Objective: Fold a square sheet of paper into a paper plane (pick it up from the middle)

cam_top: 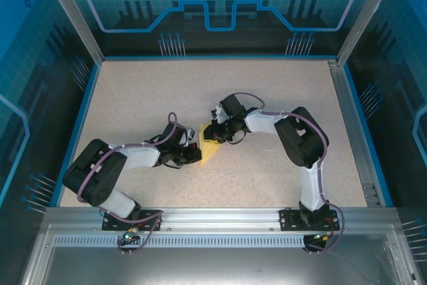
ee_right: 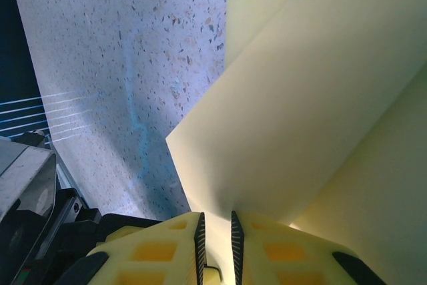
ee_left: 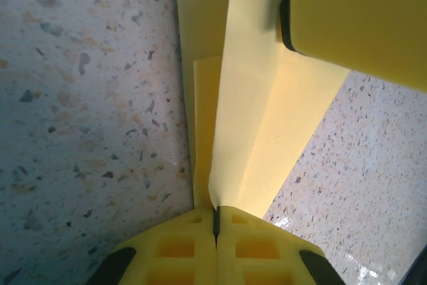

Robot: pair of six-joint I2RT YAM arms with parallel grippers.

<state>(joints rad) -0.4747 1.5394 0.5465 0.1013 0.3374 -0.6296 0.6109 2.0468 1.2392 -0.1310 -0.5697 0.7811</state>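
Paper, pale yellow and already folded into several layers, is the landmark at the middle of the speckled table (cam_top: 267,85): the square sheet of paper (cam_top: 209,147) sits between the two arms, partly raised off the surface. The left gripper (cam_top: 191,146) meets the sheet's left side, and the right gripper (cam_top: 215,131) meets its far edge, so both touch it.

In the left wrist view the left gripper (ee_left: 215,217) has its yellow fingers pressed together with no gap, pinching the lower end of a crease in the sheet (ee_left: 257,131). Folded flaps fan upward from that pinch, and a yellow finger with a black pad rests on the sheet's upper right part.

In the right wrist view the right gripper (ee_right: 215,223) has its fingers nearly closed, with a thin slot between them. The sheet's (ee_right: 300,98) edge runs into that slot, but it does not grip the paper yet.
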